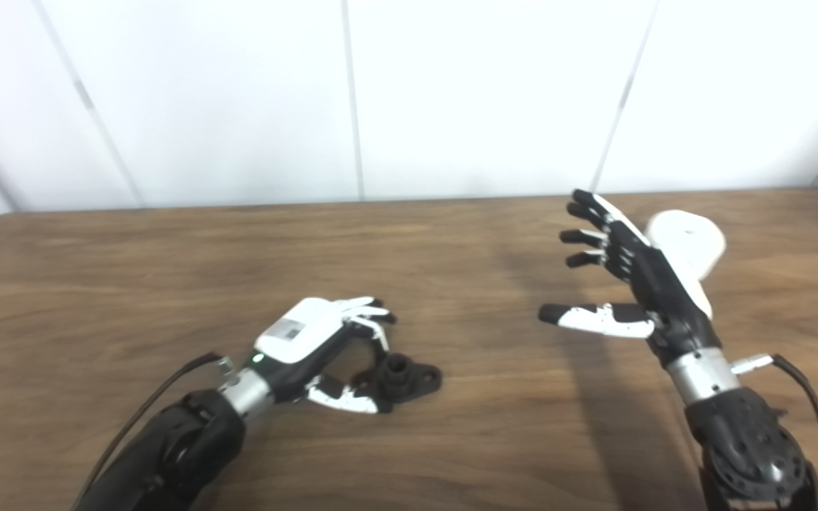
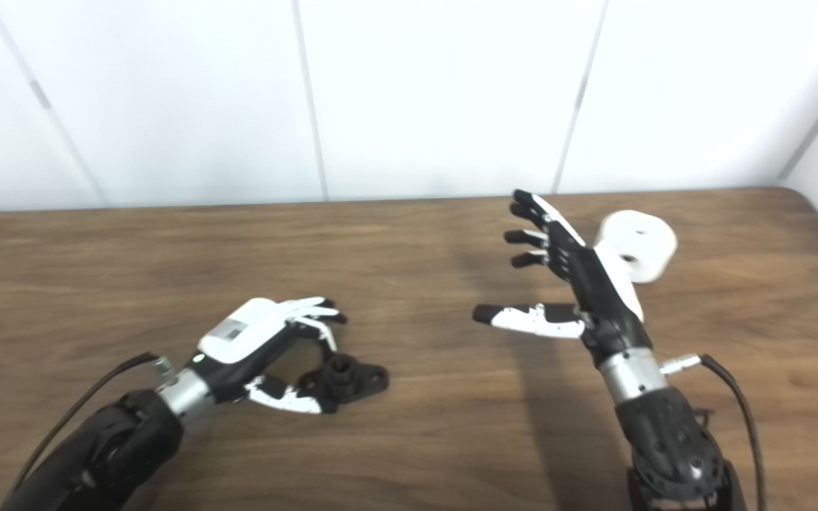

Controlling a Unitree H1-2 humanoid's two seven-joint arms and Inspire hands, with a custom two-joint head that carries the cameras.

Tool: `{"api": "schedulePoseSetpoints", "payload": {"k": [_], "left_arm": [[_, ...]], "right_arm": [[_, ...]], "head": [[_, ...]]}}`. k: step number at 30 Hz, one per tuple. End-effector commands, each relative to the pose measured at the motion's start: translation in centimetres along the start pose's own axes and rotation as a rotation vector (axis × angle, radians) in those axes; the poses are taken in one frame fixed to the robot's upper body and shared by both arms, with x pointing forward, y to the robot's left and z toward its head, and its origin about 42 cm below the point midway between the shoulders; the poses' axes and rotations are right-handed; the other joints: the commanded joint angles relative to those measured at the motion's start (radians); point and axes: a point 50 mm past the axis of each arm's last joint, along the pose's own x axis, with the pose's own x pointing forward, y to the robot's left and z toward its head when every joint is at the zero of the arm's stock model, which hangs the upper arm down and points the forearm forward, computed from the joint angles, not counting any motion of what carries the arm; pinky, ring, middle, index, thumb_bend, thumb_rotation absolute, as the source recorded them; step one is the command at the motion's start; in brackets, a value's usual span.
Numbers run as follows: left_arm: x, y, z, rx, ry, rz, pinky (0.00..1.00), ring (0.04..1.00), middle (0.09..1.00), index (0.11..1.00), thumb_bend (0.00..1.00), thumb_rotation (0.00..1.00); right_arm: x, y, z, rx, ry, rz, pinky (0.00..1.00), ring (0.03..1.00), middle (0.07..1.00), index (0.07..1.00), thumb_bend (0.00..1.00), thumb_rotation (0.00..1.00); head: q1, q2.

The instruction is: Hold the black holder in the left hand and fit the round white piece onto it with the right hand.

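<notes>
Wood-grain table (image 1: 451, 440) fills the lower frame, and both dark robot arms come up over its near edge. Nearest, toward the near left, the left hand (image 1: 324, 348) lies low over the tabletop with its white back turned up, its fingers (image 1: 370, 312) curled down over the black holder (image 1: 402, 376) and its thumb reaching in from the near side; whether it actually grips the holder or only cups it cannot be told. That holder, a small black piece with a short round post rising from a flat flanged base, rests on the wood at the hand's fingertips. Farther back on the right, the right hand (image 2: 565, 284) is raised above the table, loose and spread, fingers apart and pointing away toward the wall, thumb stretched out to the left, holding nothing. Just behind and to its right, the round white piece (image 2: 640, 245) lies on the table near the far right corner, a small hole visible in its top face. White wall panels (image 1: 487, 92) with thin grey seams close off the background.
</notes>
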Motion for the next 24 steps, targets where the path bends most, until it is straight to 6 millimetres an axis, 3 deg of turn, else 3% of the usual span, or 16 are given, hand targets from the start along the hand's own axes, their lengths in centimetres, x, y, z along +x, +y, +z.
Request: {"api": "schedulePoseSetpoints", "payload": {"k": [1, 10, 19, 24], "left_arm": [[-1.4, -2.3, -1.3, 0.051, 0.07, -0.154, 0.86, 0.899, 0.825, 0.483, 0.52, 0.06], [-2.3, -2.2, -1.7, 0.053, 0.062, -0.128, 0.84, 0.874, 0.81, 0.483, 0.52, 0.05], [-3.4, -2.6, -1.6, 0.023, 0.053, -0.108, 0.82, 0.853, 0.805, 0.484, 0.52, 0.05], [-3.9, -3.1, -2.4, 0.013, 0.035, -0.078, 0.78, 0.832, 0.788, 0.483, 0.52, 0.05]], "right_arm": [[1.1, -1.6, 2.1, -0.073, -0.097, -0.041, 0.67, 0.797, 0.903, 0.91, 0.8, 0.31], [3.4, -7.0, 3.2, -0.342, -0.136, -0.182, 0.58, 0.711, 0.812, 0.863, 0.78, 0.22], [4.7, -13.1, 3.9, -0.592, -0.072, -0.33, 0.72, 0.839, 0.88, 0.86, 0.76, 0.27], [5.5, -15.0, 3.5, -0.652, -0.009, -0.358, 0.73, 0.861, 0.888, 0.855, 0.73, 0.34]], "head": [[-0.022, -0.008], [-0.14, -0.066], [-0.226, -0.123], [-0.27, -0.15]]}}
